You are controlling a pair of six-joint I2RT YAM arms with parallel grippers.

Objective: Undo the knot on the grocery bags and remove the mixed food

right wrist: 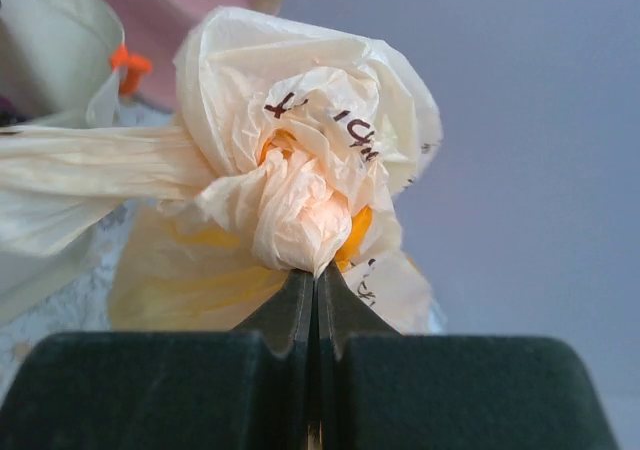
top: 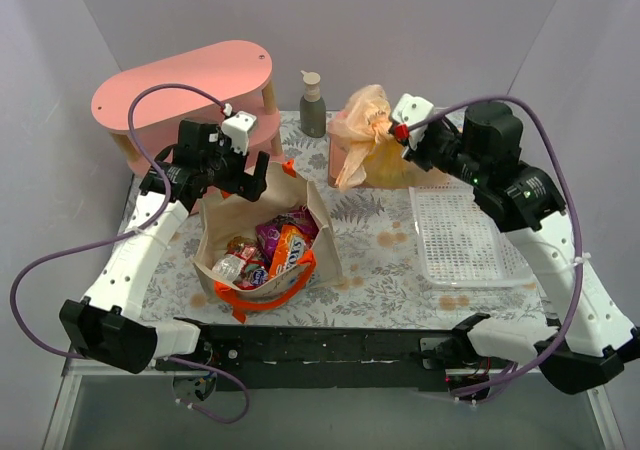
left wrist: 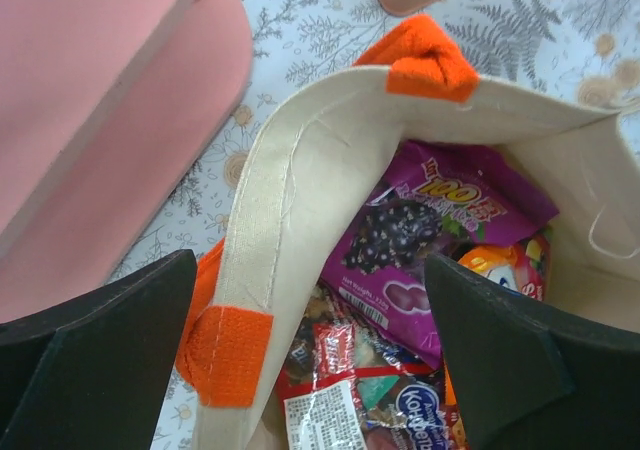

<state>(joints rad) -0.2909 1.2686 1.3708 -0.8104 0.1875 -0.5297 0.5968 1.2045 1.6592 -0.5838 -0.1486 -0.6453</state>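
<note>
My right gripper (right wrist: pixel 316 278) is clamped on the knot (right wrist: pixel 300 160) of the thin plastic bag (top: pixel 358 145) at the far side of the table (top: pixel 385 255). That film is soft and light, and I judge it would tear if yanked. My left gripper (left wrist: pixel 310 350) hangs open astride the canvas tote's (left wrist: pixel 300 170) limp rim, with slick snack packets (left wrist: pixel 420 230) inside and the pink stool (left wrist: pixel 100 120) crowding close beside it.

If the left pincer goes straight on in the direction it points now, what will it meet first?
Probably the cream rim of the canvas tote, which lies between the open fingers of the left pincer. The purple snack packet inside lies deeper, though depth is unclear.
</note>
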